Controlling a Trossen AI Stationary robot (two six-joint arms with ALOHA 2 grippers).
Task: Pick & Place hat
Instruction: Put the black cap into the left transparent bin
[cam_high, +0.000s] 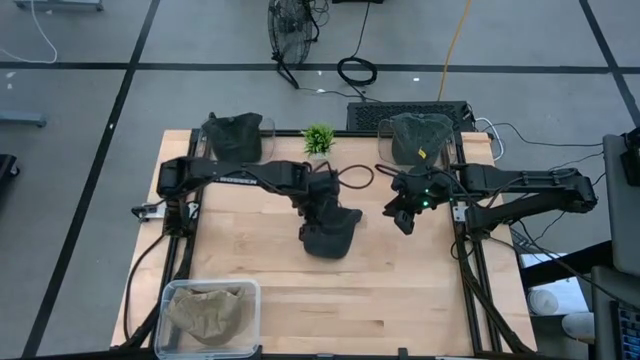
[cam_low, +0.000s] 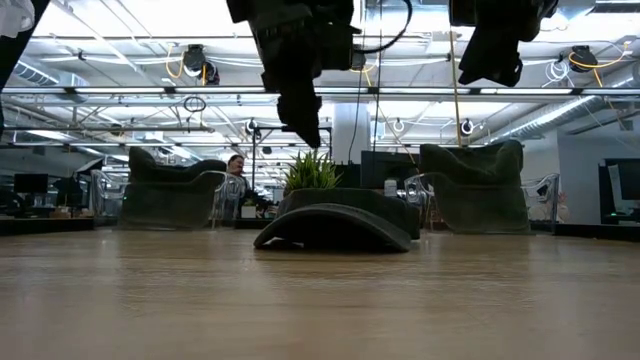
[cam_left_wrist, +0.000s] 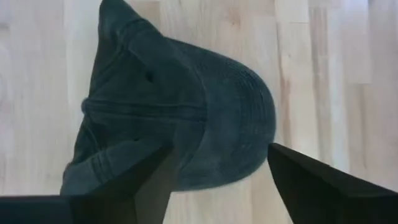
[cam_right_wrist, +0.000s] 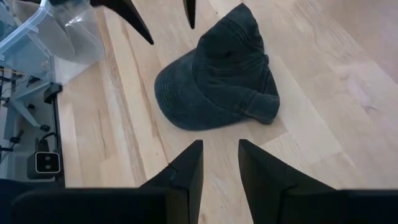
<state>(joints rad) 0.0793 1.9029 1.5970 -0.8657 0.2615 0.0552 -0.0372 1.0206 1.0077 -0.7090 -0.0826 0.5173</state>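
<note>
My left end effector, fingers apart above the hat on the worktop; descending off-centre risks pinching only loose fabric, which may slip.

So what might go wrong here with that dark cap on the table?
The dark cap lies limp and crumpled on the table, so the open left gripper above it may pinch only loose cloth and drop it. The right gripper, also open, hangs close by, so the arms might bump if both go for the cap.
</note>
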